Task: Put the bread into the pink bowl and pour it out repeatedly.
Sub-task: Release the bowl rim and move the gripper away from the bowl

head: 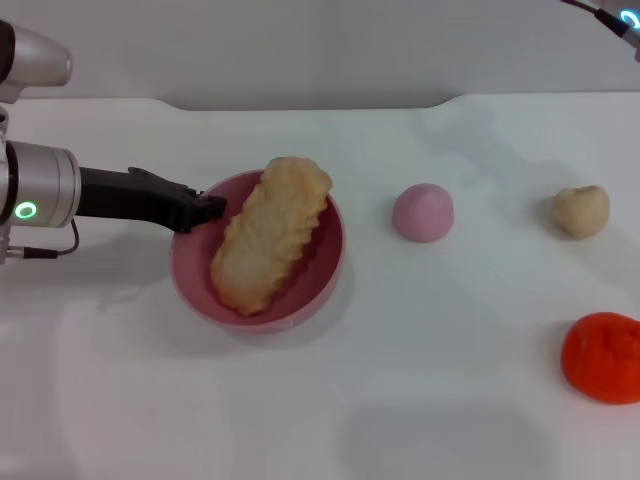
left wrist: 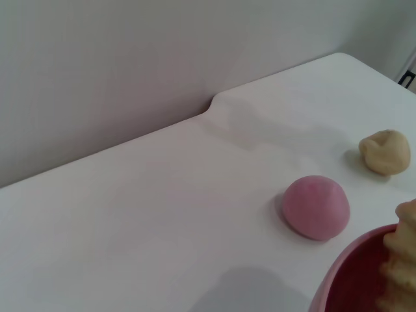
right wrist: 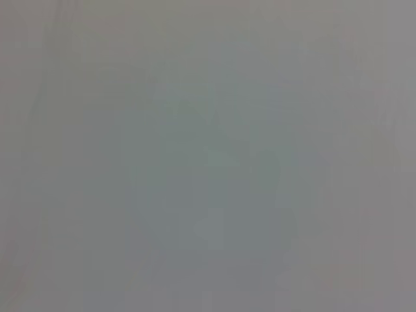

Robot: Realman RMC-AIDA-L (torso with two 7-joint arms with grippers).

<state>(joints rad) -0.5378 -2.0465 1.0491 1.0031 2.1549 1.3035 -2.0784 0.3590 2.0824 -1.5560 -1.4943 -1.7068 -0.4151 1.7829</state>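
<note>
Bread loaded, bowl gripped at the rim, pour yet to come.

The pink bowl [head: 300,290] sits just beyond the left gripper [head: 205,212], whose fingers clamp its near rim; the bread [head: 270,232] lies inside, one end poking past the far rim. Past the bowl, well out of reach, rest a pink ball [head: 422,212], a tan lump [head: 582,210] and a red-orange lump [head: 602,356]. The right arm [head: 612,15] is moving.
</note>
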